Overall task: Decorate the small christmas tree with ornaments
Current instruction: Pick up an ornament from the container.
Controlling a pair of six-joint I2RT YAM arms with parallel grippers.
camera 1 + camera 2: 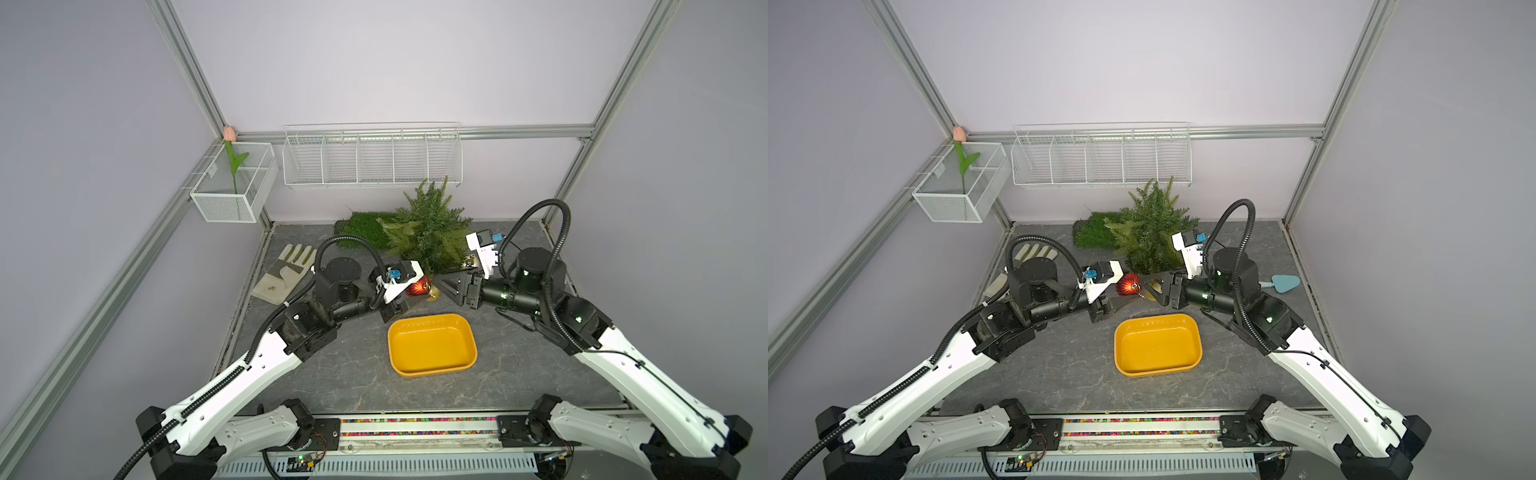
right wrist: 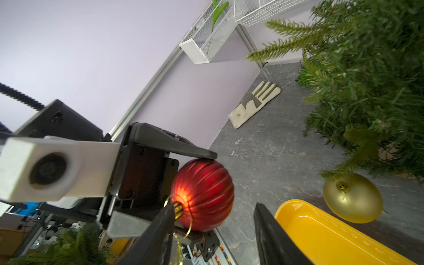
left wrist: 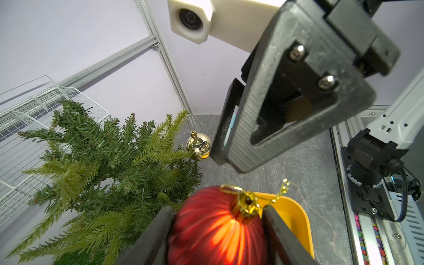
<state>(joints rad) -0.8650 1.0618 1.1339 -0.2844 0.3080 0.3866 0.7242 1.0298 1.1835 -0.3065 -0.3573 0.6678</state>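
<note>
My left gripper (image 3: 217,210) is shut on the ribbed red ornament (image 1: 417,286) just left of the small christmas tree's (image 1: 428,232) foot, gold cap and loop turned toward the right arm. Facing it, my right gripper (image 2: 214,205) stands open. One of its fingertips (image 2: 168,211) is at the cap and gold string of the red ornament (image 2: 204,195), and nothing is clamped. A shiny gold ornament (image 3: 199,146) hangs from a branch on the tree's right side. A matte gold ornament (image 2: 353,199) hangs from a low branch near the yellow tray.
The empty yellow tray (image 1: 432,349) lies just in front of both grippers. A grass mat (image 1: 361,230) lies behind the tree and a work glove (image 1: 286,270) at the left. A blue scoop (image 1: 1283,284) lies right. Wire baskets (image 1: 372,158) hang on the back wall.
</note>
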